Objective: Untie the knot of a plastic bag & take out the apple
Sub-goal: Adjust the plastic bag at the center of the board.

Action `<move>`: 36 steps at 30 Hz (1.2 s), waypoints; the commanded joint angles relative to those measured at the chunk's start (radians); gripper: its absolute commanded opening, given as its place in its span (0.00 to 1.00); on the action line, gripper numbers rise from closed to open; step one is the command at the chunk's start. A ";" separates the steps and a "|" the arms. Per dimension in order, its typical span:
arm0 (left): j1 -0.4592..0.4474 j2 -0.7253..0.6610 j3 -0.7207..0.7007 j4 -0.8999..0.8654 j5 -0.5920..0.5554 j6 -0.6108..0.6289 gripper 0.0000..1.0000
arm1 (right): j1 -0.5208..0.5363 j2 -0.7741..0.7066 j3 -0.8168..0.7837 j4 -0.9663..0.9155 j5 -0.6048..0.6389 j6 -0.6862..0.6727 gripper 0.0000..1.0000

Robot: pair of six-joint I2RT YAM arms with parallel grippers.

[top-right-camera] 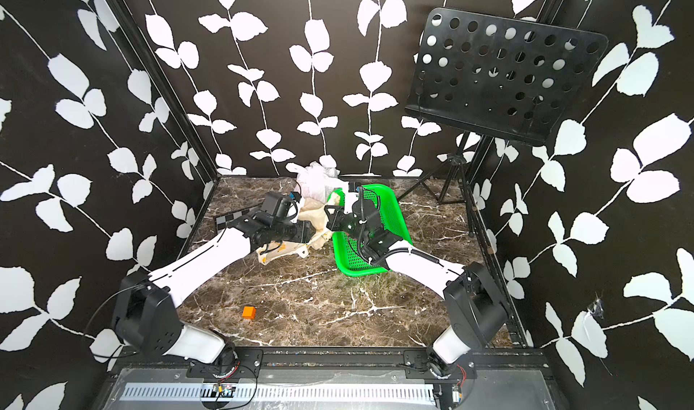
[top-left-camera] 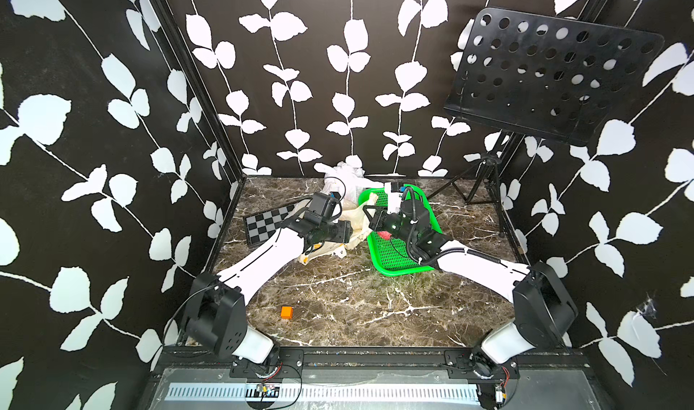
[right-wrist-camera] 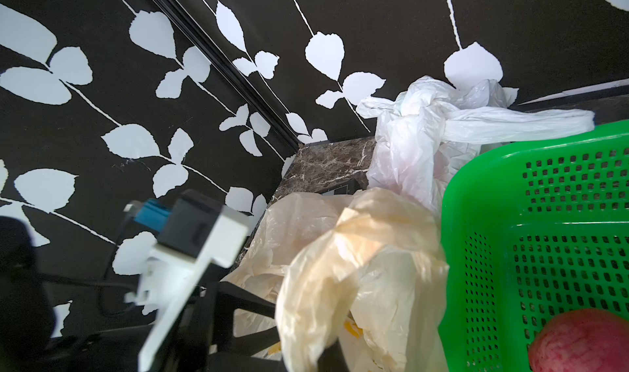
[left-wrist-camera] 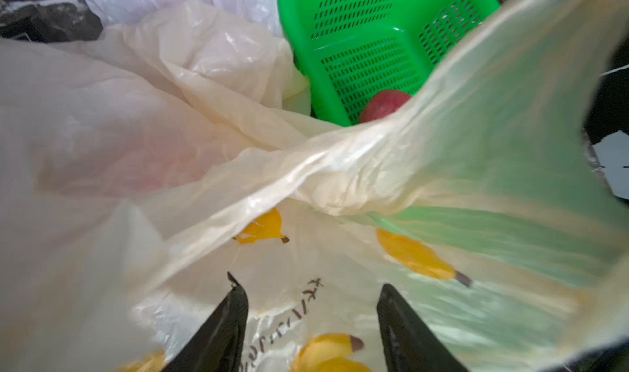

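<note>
The only writing that shows is on the cream plastic bag (left-wrist-camera: 211, 169). In the left wrist view a row of dark printed characters (left-wrist-camera: 304, 293) runs slantwise across the film, with a second, fainter row (left-wrist-camera: 262, 348) near it. They look like brush-style script seen at an odd angle, and the blur keeps them from being read. Yellow banana drawings (left-wrist-camera: 417, 254) are printed around them. No word, number or brand can be made out.
</note>
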 commanded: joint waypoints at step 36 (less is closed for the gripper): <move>0.116 -0.094 -0.164 0.427 -0.060 0.503 0.65 | -0.032 0.071 0.060 0.052 -0.039 0.065 0.00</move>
